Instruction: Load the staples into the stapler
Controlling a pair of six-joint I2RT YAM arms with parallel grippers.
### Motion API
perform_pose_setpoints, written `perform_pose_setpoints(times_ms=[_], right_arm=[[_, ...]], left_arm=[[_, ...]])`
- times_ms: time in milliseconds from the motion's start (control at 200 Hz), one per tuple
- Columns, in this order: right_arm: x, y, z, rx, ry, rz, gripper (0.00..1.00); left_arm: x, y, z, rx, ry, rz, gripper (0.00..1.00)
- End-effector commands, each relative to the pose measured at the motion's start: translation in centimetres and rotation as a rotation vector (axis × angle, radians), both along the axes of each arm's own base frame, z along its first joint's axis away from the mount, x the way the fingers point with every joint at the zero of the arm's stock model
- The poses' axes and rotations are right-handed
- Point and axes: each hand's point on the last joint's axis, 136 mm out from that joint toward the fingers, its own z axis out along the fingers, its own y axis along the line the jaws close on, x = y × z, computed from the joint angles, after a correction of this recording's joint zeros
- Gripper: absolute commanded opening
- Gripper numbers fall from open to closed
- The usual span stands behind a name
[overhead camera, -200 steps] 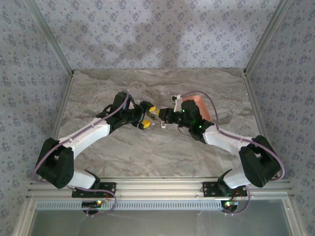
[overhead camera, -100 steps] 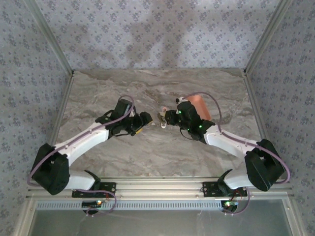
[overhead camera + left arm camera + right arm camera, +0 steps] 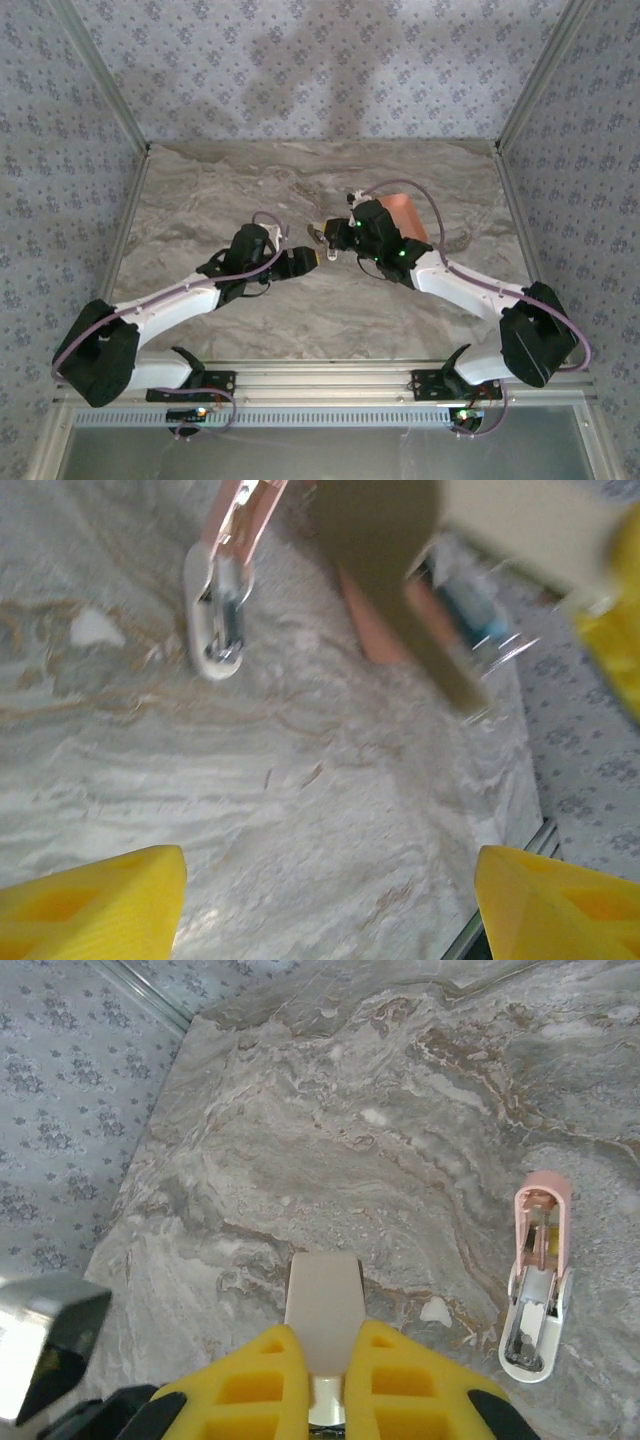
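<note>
Seen from above, two arms reach inward over the marbled tabletop [image 3: 220, 190], the left gripper [image 3: 308, 257] and right gripper [image 3: 333, 236] nearly nose to nose near the middle, with a salmon tray [image 3: 408, 212] just behind the right wrist; the small items between the grippers are too small to tell apart from this height. From the left wrist, that arm's yellow fingers [image 3: 90, 905] stand wide apart with nothing between them, hovering above the tabletop, while the stapler [image 3: 218, 610] lies ahead of them, its pale pink top swung open from its white base and the metal channel exposed; beyond it, blurred, hang the other arm's finger and its load, with the tray behind. From the right wrist, the yellow fingers [image 3: 250, 1380] are clamped together on a plain whitish oblong piece [image 3: 323, 1305], which juts forward above the tabletop, while the stapler rests flat on the surface, ahead and to the right of that piece and well apart from it, touched by neither arm. By the look of things, the job is partway along: the stapler is already open and ready to receive, but no staples can be made out in the channel, and the insertion and closing are yet to be done. Whether the piece in the right arm's grip is the staples, or their box, cannot be told from these views.
</note>
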Motion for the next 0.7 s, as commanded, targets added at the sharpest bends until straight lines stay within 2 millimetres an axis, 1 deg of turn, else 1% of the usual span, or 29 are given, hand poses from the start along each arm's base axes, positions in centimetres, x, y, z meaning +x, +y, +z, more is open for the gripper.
perform_pose_setpoints(times_ms=[0,110,250,310,355,585,695], right_arm=[[0.0,0.9,1.6,0.041,-0.016,0.01,0.0],[-0.1,1.1,1.6,0.045,-0.018,0.018,0.0],[-0.3,1.2,2.0,0.056,-0.026,0.028,0.0],[-0.4,1.3,2.3,0.064,-0.027,0.031,0.0],[-0.5,1.3,2.5,0.071,-0.03,0.034,0.0],[-1.3,1.0,3.3,0.096,-0.041,0.044,0.0],[-1.5,0.7,3.6,0.103,-0.05,0.038,0.0]], left_arm=[[0.9,-0.7,3.4,-0.074,-0.148,-0.014,0.76],[1.0,-0.7,3.8,-0.076,-0.176,-0.012,0.75],[1.7,0.3,2.5,-0.006,-0.161,0.044,0.74],[1.8,0.6,2.0,0.01,-0.154,0.06,0.69],[2.0,0.7,1.8,0.012,-0.155,0.07,0.66],[2.7,0.2,2.4,-0.034,-0.184,0.086,0.67],[2.8,0.2,2.1,-0.025,-0.177,0.093,0.67]])
